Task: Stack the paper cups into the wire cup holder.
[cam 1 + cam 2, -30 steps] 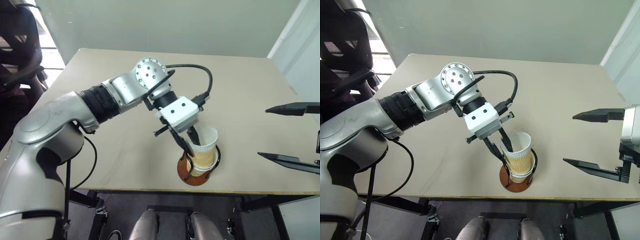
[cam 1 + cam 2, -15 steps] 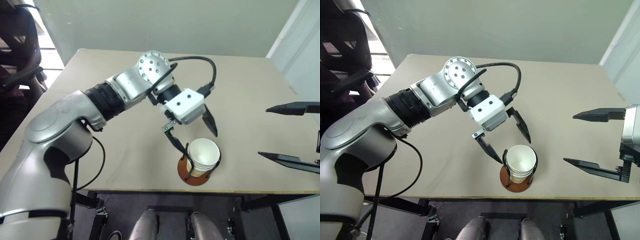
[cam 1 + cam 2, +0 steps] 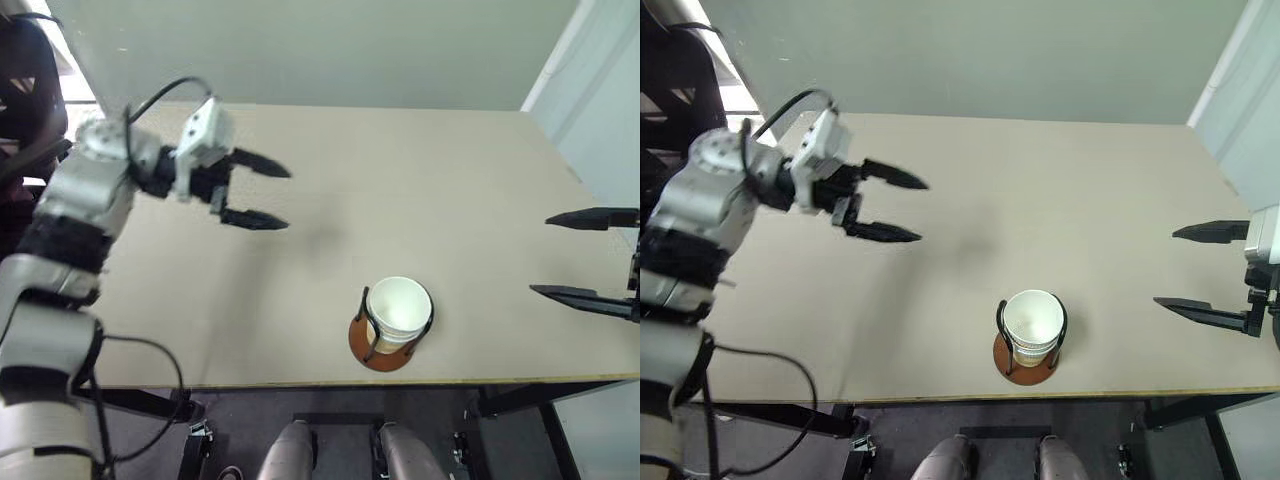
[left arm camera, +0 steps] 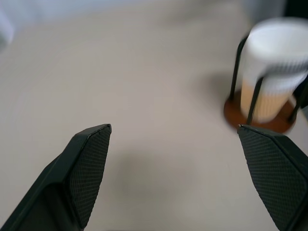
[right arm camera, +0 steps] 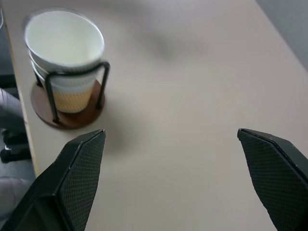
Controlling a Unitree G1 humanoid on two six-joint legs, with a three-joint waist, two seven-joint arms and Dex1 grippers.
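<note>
The paper cups point(image 3: 399, 309) sit nested in the wire cup holder point(image 3: 381, 354), near the table's front edge at the middle. Their white rims show one inside another, and the tan side shows through the black wires. My left gripper point(image 3: 272, 196) hangs open and empty above the table's left part, well away from the holder. My right gripper point(image 3: 572, 254) stands open and empty at the table's right edge. The holder with the cups point(image 4: 272, 79) shows in the left wrist view, and the same stack point(image 5: 66, 53) in the right wrist view.
The beige table point(image 3: 420, 190) is bounded by a pale wall behind. A dark chair point(image 3: 25, 100) stands at the far left beside the table. A light panel point(image 3: 595, 90) rises at the right.
My left gripper opened, let go of the top cup in the holder, and swung away to the left. The right gripper shifted slightly right. The camera view has also shifted a little.
</note>
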